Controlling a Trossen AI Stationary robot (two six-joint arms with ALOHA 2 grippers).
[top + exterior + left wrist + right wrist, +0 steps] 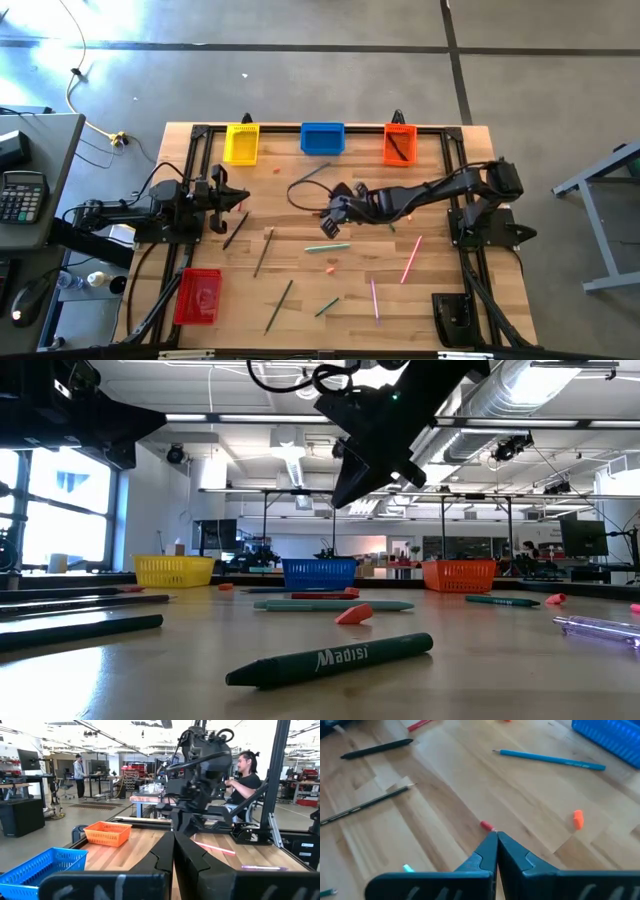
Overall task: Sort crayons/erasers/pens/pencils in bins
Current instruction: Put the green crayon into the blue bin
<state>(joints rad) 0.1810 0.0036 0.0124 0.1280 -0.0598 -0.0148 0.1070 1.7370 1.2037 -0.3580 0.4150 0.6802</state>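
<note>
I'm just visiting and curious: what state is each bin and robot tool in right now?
Yellow bin: looks empty.
Blue bin: looks empty.
Orange bin: holds a dark stick.
Red bin: contents unclear.
Left tool: shut, waiting at table's left.
Right tool: shut, empty, above table's middle.

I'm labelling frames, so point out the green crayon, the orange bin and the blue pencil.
green crayon (330, 658): low view, middle of its printed barrel.
orange bin (399, 144): high view, its floor.
blue pencil (550, 759): right wrist view, mid-shaft.
</note>
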